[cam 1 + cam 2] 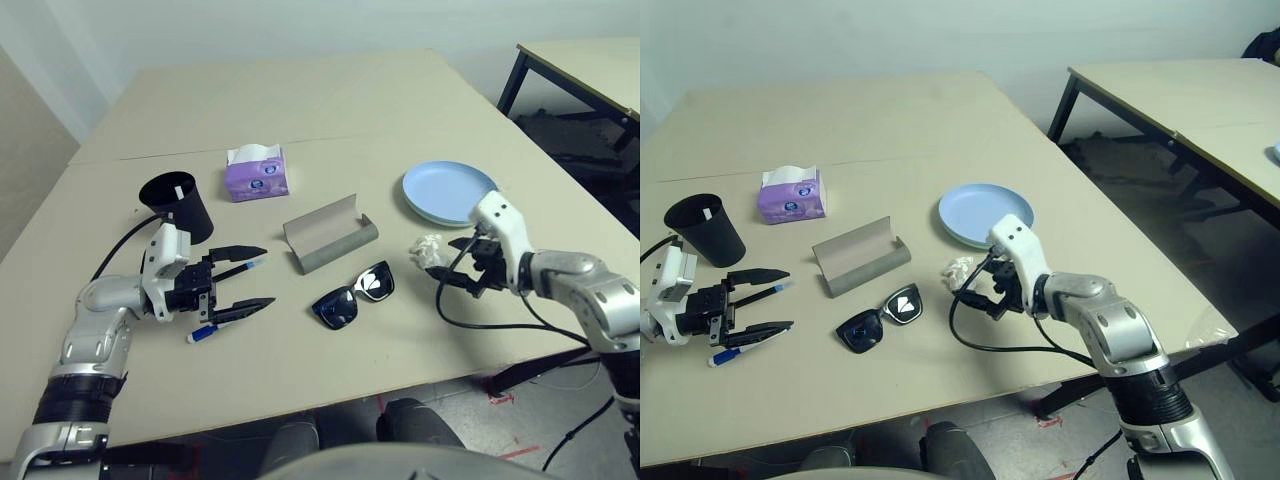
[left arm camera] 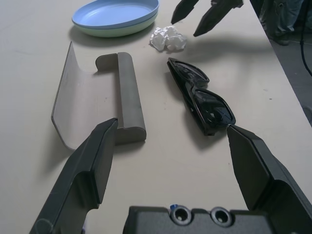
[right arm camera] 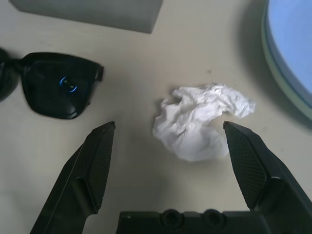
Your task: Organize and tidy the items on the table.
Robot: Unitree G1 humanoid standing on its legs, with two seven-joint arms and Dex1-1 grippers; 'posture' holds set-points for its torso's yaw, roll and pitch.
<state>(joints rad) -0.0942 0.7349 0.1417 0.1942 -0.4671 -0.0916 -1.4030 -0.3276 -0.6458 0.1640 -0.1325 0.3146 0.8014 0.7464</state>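
My left gripper (image 1: 268, 275) stands open low over the table (image 1: 330, 100), a dark blue-capped pen (image 1: 243, 268) lying between its fingers and a white blue-capped pen (image 1: 205, 333) just beside the nearer finger. Behind it stands the black cup (image 1: 180, 205). The grey glasses case (image 2: 92, 97) lies open mid-table, with the black sunglasses (image 2: 202, 100) in front of it. My right gripper (image 3: 169, 126) is open right at the white tissue wad (image 3: 197, 124), one finger on each side. The blue plate (image 1: 448, 192) rests on a green one (image 2: 105, 33) beyond the wad.
A purple tissue box (image 1: 257, 173) stands behind the case. A black-legged table (image 1: 590, 60) is at the far right. Black cables (image 1: 480, 325) loop from my right wrist over the table's front edge.
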